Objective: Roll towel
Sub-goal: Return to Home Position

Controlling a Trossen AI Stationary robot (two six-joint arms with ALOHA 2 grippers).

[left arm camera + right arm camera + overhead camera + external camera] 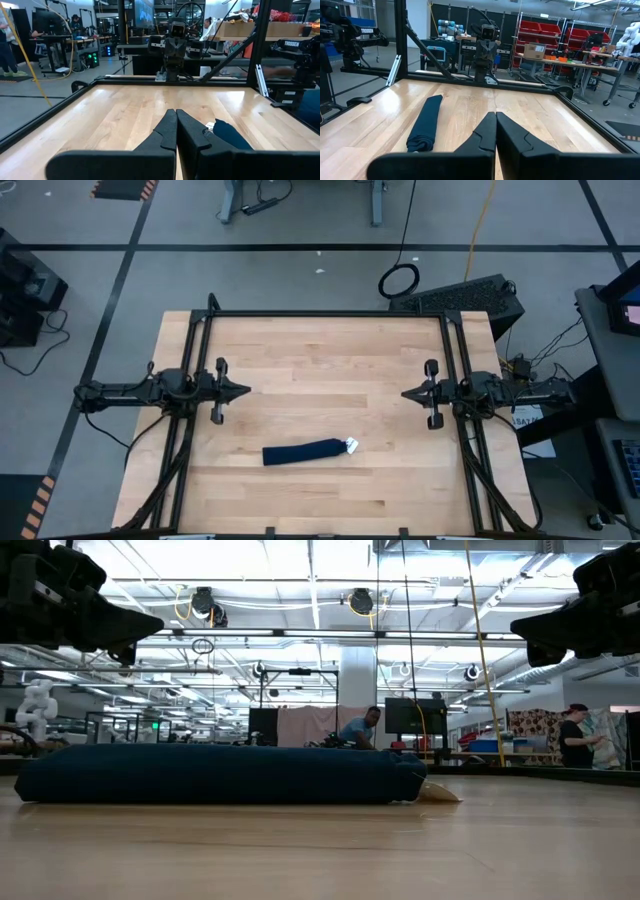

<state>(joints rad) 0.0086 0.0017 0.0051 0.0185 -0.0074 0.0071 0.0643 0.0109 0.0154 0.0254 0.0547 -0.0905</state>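
Your towel (pixel 303 452) lies rolled into a tight dark tube on the bench (pixel 320 345), roughly midway between its two sides, white tag (pixel 351 445) at the right end. Your left claw (pixel 245 391) and right claw (pixel 405 394) hover well apart from it, facing each other, each pinched closed and empty.

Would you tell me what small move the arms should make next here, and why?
Probably none beyond settling at rest: the towel lies as a finished roll on the table, touched by neither arm, and the left gripper and right gripper sit shut at opposite sides, clear of it.
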